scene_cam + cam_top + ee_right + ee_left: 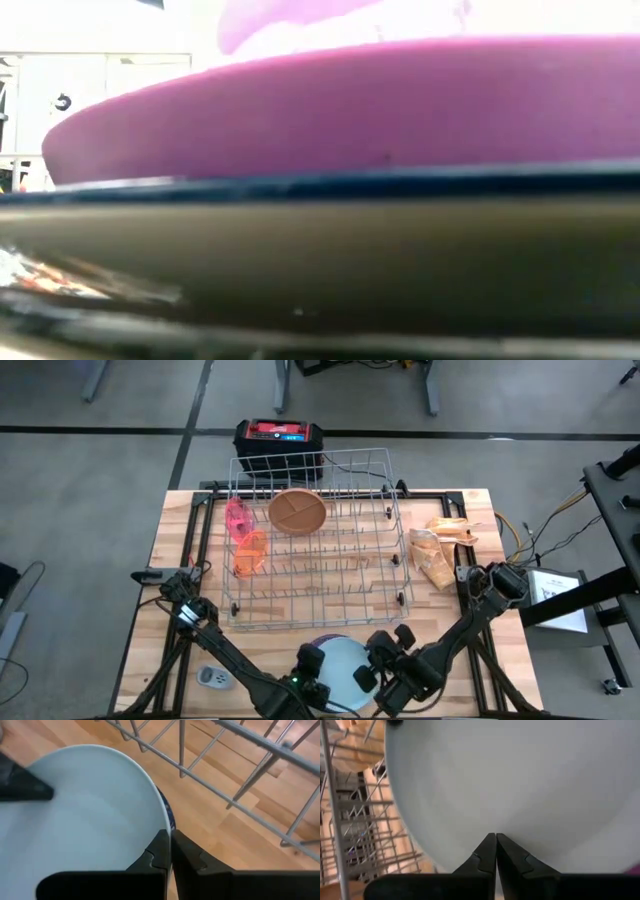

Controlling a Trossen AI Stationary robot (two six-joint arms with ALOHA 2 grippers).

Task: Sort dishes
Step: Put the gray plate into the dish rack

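Observation:
A white plate (341, 665) hangs over the table's near edge, with my left gripper (316, 660) shut over its left side and my right gripper (368, 674) shut on its right side. Under it is a stack: a purple plate (340, 110) on top, then a blue speckled plate (169, 815) and a dark plate (320, 250). A brown divided plate (297, 512) leans in the wire rack (320, 540). At the rack's left end lie a pink cup (238, 517) and an orange cup (250, 553). My left gripper is shut on nothing over the white plate's face, slanting down from the table's near left. The plate spreads out ahead of the fingers, above the purple plate. My right gripper pinches the plate's right rim (166, 827), one finger (155, 852) on the plate's top face and the other past its edge. It slants down from the near right. The rim here stands above the blue speckled plate.
The wire rack fills the table's middle, its near wall close beyond the plate. A black and red box (278, 435) stands behind it. Crumpled brown bags (445, 550) lie at the right, and a small grey-white device (213, 678) lies at the near left.

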